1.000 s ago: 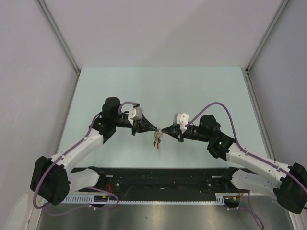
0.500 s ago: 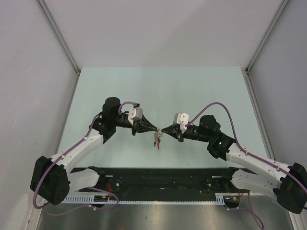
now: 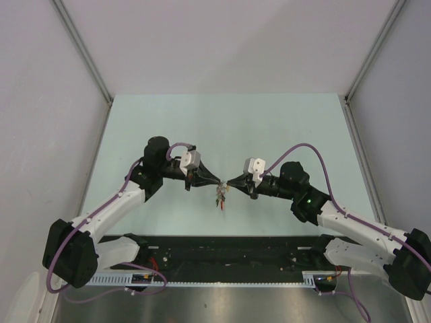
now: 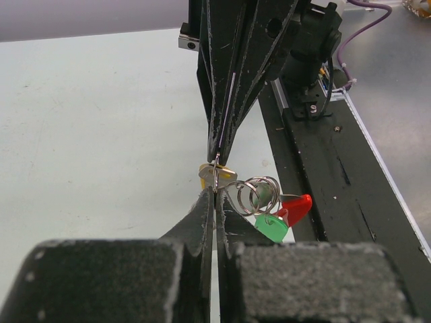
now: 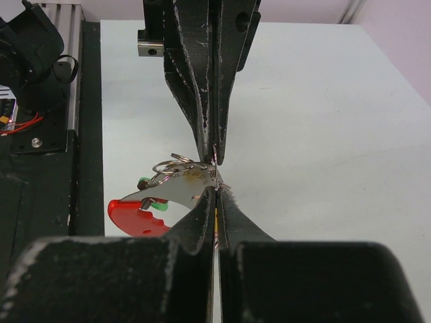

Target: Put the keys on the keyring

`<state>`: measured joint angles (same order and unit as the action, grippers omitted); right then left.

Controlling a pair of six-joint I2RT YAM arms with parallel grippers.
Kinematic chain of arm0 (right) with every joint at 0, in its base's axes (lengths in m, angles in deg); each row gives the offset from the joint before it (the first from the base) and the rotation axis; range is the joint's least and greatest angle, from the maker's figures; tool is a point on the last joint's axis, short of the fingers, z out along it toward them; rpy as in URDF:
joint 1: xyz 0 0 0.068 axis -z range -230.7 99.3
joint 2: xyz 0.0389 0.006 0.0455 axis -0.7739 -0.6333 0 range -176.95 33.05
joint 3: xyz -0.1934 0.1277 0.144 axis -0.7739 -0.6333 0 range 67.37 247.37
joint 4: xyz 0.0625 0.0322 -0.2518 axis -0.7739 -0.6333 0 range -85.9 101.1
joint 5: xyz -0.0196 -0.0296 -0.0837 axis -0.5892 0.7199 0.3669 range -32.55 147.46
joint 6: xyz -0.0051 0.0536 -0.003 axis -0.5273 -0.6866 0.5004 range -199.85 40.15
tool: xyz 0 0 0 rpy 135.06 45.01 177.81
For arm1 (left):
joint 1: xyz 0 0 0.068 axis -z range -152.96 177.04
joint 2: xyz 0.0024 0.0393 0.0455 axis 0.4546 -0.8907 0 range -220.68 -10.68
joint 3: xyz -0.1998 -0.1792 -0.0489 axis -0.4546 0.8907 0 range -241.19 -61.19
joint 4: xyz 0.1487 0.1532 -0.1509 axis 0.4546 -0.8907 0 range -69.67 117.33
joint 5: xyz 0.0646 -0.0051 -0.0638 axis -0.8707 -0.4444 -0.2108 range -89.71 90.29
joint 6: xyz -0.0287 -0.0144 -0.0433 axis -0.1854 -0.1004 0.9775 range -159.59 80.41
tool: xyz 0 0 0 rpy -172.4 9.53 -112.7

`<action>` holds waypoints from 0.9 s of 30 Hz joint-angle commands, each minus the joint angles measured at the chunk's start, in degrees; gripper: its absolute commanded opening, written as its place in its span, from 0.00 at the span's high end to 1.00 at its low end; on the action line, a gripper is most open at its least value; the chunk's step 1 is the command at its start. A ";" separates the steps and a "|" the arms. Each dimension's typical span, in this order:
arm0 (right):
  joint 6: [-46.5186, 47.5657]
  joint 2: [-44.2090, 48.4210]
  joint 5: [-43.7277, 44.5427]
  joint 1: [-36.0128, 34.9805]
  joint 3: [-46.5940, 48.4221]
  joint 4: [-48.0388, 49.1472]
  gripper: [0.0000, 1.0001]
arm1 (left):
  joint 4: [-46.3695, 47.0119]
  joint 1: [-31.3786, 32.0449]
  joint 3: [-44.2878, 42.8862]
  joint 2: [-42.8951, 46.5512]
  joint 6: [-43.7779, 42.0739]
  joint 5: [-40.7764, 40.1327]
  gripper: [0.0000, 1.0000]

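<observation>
My left gripper [image 3: 217, 183] and right gripper [image 3: 229, 182] meet tip to tip above the middle of the table, with the keyring bunch [image 3: 220, 195] hanging between them. In the left wrist view my left gripper [image 4: 215, 192] is shut on a thin wire loop of the keyring [image 4: 253, 194]. A yellow key [image 4: 219, 173], a green key [image 4: 271, 227] and a red piece [image 4: 297, 205] hang there. In the right wrist view my right gripper [image 5: 215, 190] is shut, with yellow showing between its fingers. The pale grey tag [image 5: 180, 189] and red band [image 5: 133, 215] hang to its left.
The pale green table [image 3: 222, 128] has grey walls on three sides. A black rail [image 3: 229, 252] with the arm bases and wiring runs along the near edge, and it also shows in the left wrist view [image 4: 337, 175].
</observation>
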<state>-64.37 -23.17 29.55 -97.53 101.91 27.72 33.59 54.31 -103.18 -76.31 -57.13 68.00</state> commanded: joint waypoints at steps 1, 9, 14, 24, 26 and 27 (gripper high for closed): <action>0.07 0.42 -1.45 -0.28 0.17 3.07 1.00 | 1.03 0.42 -0.98 1.38 -0.65 1.12 1.00; 0.07 0.33 -1.81 -0.19 0.17 3.24 1.00 | 1.38 0.42 -0.98 1.20 -0.39 1.47 1.00; -0.10 0.33 -1.80 -0.28 0.17 3.33 1.00 | 1.30 0.51 -0.98 1.11 -0.48 1.91 1.00; -0.19 0.24 -0.31 -0.28 0.17 3.07 1.00 | 1.03 0.68 -1.07 1.03 -0.83 2.00 0.99; -0.11 0.42 -0.22 -0.19 0.17 2.98 1.00 | 0.95 0.68 -1.07 1.11 -0.74 2.00 1.00; -0.10 0.50 -0.22 -0.19 0.17 2.89 1.00 | 0.95 0.68 -1.07 1.20 -0.83 1.82 0.99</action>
<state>-64.37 -23.17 28.55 -97.53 101.91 27.75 33.59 54.61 -103.18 -76.31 -57.15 68.02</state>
